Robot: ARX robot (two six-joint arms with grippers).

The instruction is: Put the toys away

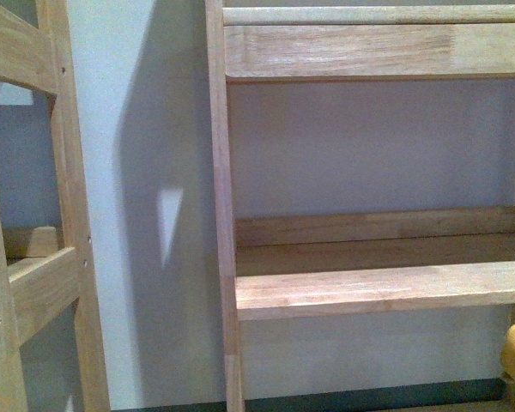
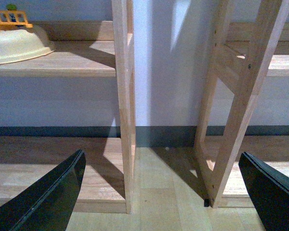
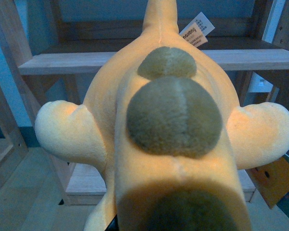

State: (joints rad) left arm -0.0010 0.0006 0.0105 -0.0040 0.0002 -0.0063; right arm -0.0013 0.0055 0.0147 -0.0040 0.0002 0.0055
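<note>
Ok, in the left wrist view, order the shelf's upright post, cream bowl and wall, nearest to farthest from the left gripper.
1. Upright post, just ahead of the left gripper, jaws open.
2. Cream bowl, back on the wooden shelf.
3. Wall, behind the shelf.

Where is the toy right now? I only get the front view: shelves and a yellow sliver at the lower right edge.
Observer: The right wrist view is filled by the toy, yellow-orange with grey-brown spots, in front of a shelf.
Reviewer: Does the left arm hold anything?
Observer: No, the left fingers are open and empty.
Reviewer: Anything already on a shelf?
Observer: A cream bowl sits on one in the left wrist view.
</note>
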